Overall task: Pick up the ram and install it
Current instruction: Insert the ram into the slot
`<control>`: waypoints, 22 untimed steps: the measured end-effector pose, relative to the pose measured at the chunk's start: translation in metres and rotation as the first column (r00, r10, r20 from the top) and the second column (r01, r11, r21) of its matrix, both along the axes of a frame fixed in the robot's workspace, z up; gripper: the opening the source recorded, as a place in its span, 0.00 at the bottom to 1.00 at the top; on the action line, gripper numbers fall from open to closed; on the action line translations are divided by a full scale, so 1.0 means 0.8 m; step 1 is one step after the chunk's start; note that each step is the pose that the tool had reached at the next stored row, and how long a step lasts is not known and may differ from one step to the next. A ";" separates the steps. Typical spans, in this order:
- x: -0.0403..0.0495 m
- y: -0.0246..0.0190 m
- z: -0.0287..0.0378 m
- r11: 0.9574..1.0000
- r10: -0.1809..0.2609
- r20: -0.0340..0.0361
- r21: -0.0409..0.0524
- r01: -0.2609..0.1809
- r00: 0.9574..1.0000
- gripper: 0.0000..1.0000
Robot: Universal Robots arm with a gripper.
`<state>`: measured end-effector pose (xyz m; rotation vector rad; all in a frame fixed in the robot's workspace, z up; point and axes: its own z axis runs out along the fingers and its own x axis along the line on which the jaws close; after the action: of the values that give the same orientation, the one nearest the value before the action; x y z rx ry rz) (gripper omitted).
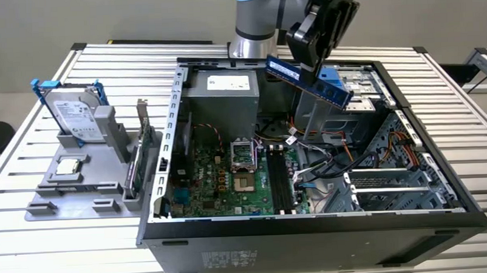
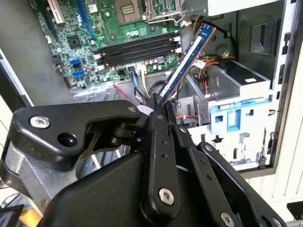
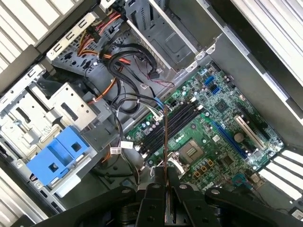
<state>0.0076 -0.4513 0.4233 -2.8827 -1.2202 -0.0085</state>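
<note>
As the black gripper [image 1: 312,56] clamps the long, flat blue-green ram [image 1: 333,91], the stick hangs tilted above the open black computer case [image 1: 312,243]. Its lower end points away from the dark slots [image 2: 137,49] of the green motherboard [image 2: 85,28].

Blk hand [image 2: 155,105] w/ silver screws [image 2: 166,196], grey arm [image 1: 252,28].

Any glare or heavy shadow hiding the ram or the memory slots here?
Exterior view: even light, ram clear in the gripper. Second wrist view: ram well lit. First wrist view: memory slots plainly lit, table slats glaring white.
</note>
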 end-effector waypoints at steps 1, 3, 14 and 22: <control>0.000 0.0000 0.0000 1.000 -0.006 0.000 0.000 0.006 1.000 0.00; 0.000 0.0000 0.0000 1.000 -0.016 0.000 0.000 0.016 1.000 0.00; 0.001 0.0000 0.0000 0.996 -0.085 0.000 -0.001 0.085 0.996 0.00; 0.002 0.0000 0.0000 0.990 -0.138 0.000 -0.002 0.138 0.990 0.00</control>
<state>0.0092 -0.4513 0.4233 -2.9624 -1.0180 -0.0086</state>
